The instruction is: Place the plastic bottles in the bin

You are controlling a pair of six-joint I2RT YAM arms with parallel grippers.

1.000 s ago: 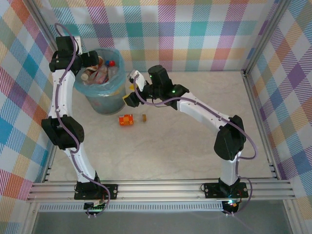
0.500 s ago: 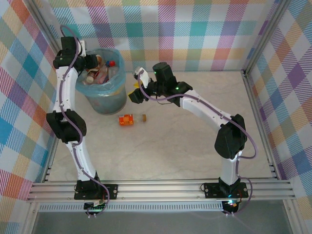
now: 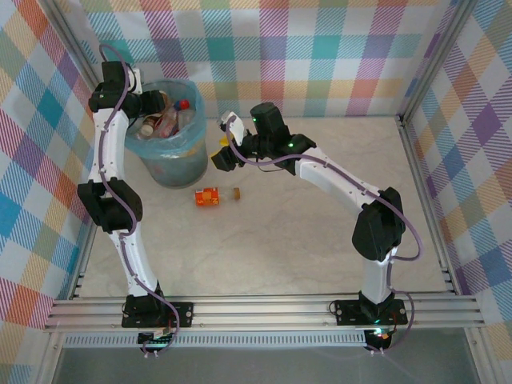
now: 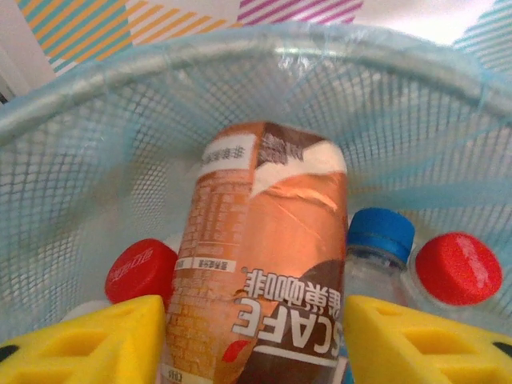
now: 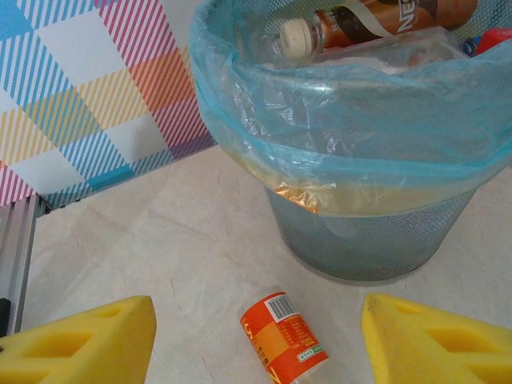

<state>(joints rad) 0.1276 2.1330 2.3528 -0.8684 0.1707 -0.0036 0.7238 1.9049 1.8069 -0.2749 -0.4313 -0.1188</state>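
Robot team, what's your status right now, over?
Left gripper over the bin, brown coffee bottle between its fingers, grip unclear. Right gripper open above the orange-labelled bottle lying on the table. Nothing between them.

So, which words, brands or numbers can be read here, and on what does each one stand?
"SCAFE", upside down, Chinese characters above it: brown coffee bottle in the bin, left wrist view.
"NE": brown-labelled bottle in the bin, right wrist view.
Orange-labelled bottle on the table: barcode and print, too small to read.
Red cap: embossed marks, too blurred.
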